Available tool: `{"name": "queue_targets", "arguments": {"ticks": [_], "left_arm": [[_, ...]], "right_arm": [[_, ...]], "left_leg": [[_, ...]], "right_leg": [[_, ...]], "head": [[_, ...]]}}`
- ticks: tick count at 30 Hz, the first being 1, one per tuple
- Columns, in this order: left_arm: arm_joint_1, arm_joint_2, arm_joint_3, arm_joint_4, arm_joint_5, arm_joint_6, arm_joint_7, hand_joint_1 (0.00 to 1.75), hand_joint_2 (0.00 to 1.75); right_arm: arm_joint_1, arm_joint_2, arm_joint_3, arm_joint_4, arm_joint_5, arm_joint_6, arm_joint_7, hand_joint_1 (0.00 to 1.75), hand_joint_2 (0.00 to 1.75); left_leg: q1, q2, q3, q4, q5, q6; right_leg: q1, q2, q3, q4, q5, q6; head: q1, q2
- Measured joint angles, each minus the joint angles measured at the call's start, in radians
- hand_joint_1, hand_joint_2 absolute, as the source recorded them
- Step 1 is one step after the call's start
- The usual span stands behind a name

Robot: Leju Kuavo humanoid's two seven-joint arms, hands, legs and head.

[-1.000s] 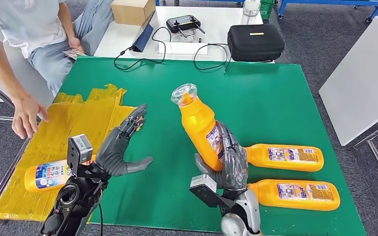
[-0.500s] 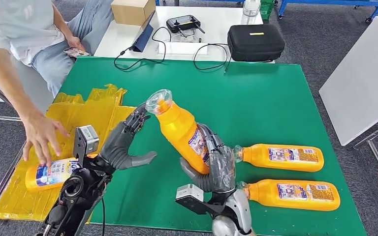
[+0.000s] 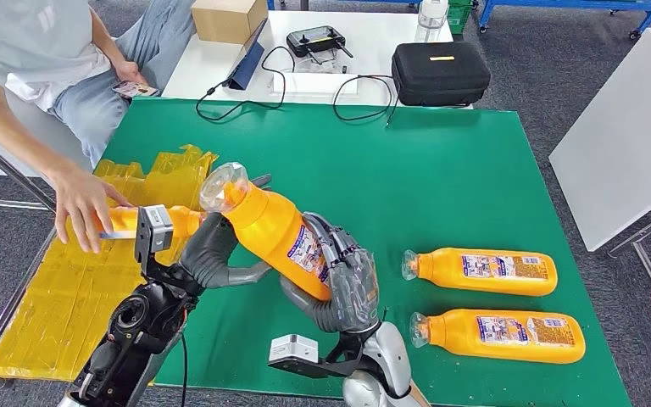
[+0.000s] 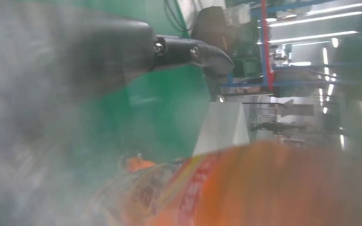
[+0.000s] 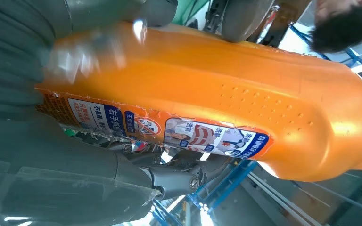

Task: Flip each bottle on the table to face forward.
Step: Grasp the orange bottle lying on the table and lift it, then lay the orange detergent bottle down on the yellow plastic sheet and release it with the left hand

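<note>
- Right hand (image 3: 345, 284) gripped the orange bottle (image 3: 275, 229) and had swung it leftward, lifted off the green table (image 3: 441, 178).
- Left hand (image 3: 212, 254), fingers spread, now touched it, so looked like a handoff.
- Person's hand (image 3: 80, 203) picked up another bottle (image 3: 136, 222).

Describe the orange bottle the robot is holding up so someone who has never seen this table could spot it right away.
Start at the green table and go to just left of its middle, where the right hand grips the held bottle around its lower body. It is lifted and tilted, clear cap toward the left hand. The two other bottles lie flat to its right.
</note>
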Motion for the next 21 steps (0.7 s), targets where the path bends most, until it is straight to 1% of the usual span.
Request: {"name": "queue_targets", "arguments": {"ticks": [10,16,21], "left_arm": [[-0.005,0.000,0.000,0.012,0.009,-0.002,0.002,0.00,1.75],[-0.012,0.002,0.005,0.047,0.151,-0.020,0.031,0.00,1.75],[-0.011,0.009,0.008,0.050,0.157,-0.020,0.032,0.00,1.75]], "right_arm": [[-0.010,0.006,0.000,0.017,0.002,-0.003,-0.002,1.75,1.75],[-0.047,0.031,-0.004,0.080,0.036,-0.006,-0.012,1.74,1.75],[-0.049,0.039,-0.016,0.091,0.059,-0.006,-0.011,1.75,1.75]], "left_leg": [[0.000,0.000,0.000,0.000,0.000,0.000],[0.000,0.000,0.000,0.000,0.000,0.000],[0.000,0.000,0.000,0.000,0.000,0.000]], "right_leg": [[0.000,0.000,0.000,0.000,0.000,0.000],[0.000,0.000,0.000,0.000,0.000,0.000],[0.000,0.000,0.000,0.000,0.000,0.000]], "head": [[0.000,0.000],[0.000,0.000],[0.000,0.000]]}}
